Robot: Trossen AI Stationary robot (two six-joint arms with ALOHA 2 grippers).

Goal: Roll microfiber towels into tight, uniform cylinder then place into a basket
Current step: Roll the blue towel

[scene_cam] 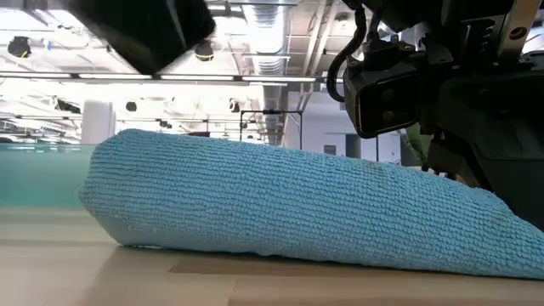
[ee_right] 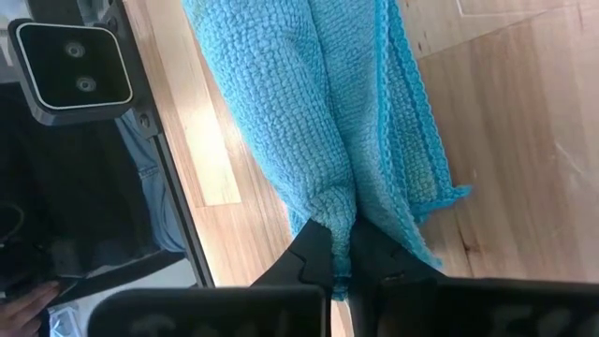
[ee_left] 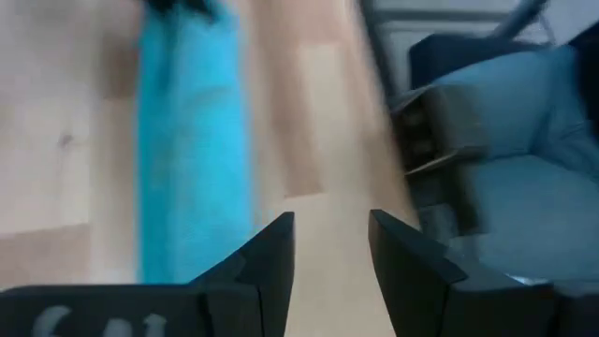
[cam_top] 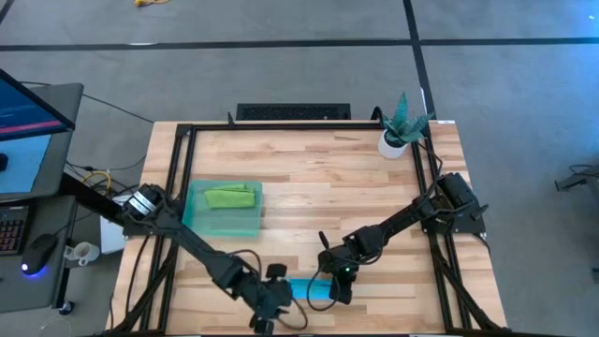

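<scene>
The sky blue towel [cam_top: 307, 288] lies as a loose roll on the table near its near edge; it also fills the low view [scene_cam: 289, 208]. My right gripper [ee_right: 342, 253] is shut on the towel's right end. My left gripper [ee_left: 332, 253] is open and empty at the towel's left end, beside the towel [ee_left: 192, 140]. The lime green towel [cam_top: 230, 197] lies rolled inside the teal basket [cam_top: 198, 223] at the table's left. My right gripper pinches the rolled towel's right end [ee_right: 329, 208] between its two fingers, over several bunched layers. The fingers slant down from the table's right and lie along the roll. The towel rests on the table along its length.
A potted plant [cam_top: 401, 126] stands at the table's far right corner. The black frame rail [ee_right: 168, 159] runs along the table's near edge beside the towel. Bare wood lies between the basket and the right arm.
</scene>
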